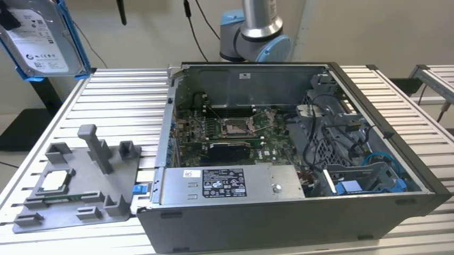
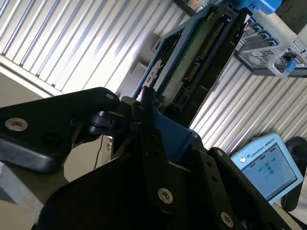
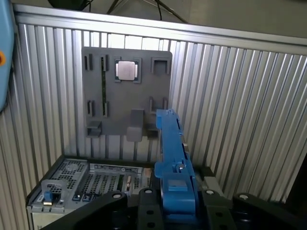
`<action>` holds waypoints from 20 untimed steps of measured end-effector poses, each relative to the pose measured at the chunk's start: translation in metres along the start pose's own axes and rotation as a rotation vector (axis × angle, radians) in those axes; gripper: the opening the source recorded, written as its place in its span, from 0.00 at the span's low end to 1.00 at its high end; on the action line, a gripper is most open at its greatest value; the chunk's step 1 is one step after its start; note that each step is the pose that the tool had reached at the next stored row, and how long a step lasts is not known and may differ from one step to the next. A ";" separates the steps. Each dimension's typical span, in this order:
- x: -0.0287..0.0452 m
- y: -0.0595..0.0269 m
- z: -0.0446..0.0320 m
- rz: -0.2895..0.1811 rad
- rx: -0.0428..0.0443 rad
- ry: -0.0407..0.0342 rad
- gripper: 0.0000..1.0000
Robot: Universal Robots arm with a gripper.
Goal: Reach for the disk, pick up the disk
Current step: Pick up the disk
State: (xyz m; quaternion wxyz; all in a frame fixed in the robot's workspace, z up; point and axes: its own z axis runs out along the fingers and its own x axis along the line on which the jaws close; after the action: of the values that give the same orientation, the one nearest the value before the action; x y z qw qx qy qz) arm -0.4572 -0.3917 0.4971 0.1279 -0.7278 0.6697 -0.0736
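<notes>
The disk hangs high in the air at the exterior view's far left, above the table's corner, its silver face with a white label framed by a blue bracket. A black part of my gripper shows at its upper edge. In the first wrist view the disk stands edge-on between my black fingers, blue bracket toward the camera. In the second wrist view the disk's green circuit side and blue frame run up from my gripper, which is shut on it.
An open computer case sits mid-table with its motherboard and cables exposed. A grey fixture plate holding a small silver chip lies at the exterior view's left. The arm's base stands behind the case. A pendant screen is nearby.
</notes>
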 end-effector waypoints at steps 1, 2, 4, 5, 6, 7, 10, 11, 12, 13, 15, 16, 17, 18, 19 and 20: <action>0.0001 -0.0014 0.0004 0.000 -0.0001 0.0000 0.00; 0.0003 -0.0030 0.0009 0.000 -0.0001 0.0000 0.00; 0.0006 -0.0062 0.0018 0.000 -0.0002 -0.0001 0.00; 0.0008 -0.0079 0.0023 0.000 -0.0002 -0.0001 0.00; 0.0010 -0.0098 0.0028 0.000 -0.0004 -0.0001 0.00; 0.0012 -0.0118 0.0034 0.000 -0.0004 -0.0001 0.00; 0.0019 -0.0193 0.0056 0.000 -0.0009 -0.0001 0.00; 0.0022 -0.0224 0.0065 0.000 -0.0012 -0.0001 0.00; 0.0025 -0.0255 0.0074 0.000 -0.0016 -0.0001 0.00; 0.0028 -0.0288 0.0084 0.000 -0.0021 -0.0001 0.00; 0.0035 -0.0357 0.0104 0.000 -0.0029 -0.0003 0.00; 0.0038 -0.0386 0.0113 0.000 -0.0032 -0.0003 0.00; 0.0041 -0.0417 0.0122 0.000 -0.0037 -0.0003 0.00; 0.0044 -0.0448 0.0130 0.000 -0.0041 -0.0003 0.00; 0.0047 -0.0479 0.0140 0.000 -0.0044 -0.0004 0.00; 0.0050 -0.0510 0.0148 0.000 -0.0047 -0.0004 0.00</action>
State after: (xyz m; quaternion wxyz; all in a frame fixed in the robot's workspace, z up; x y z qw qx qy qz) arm -0.4039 -0.3918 0.4970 0.1263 -0.7280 0.6700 -0.0719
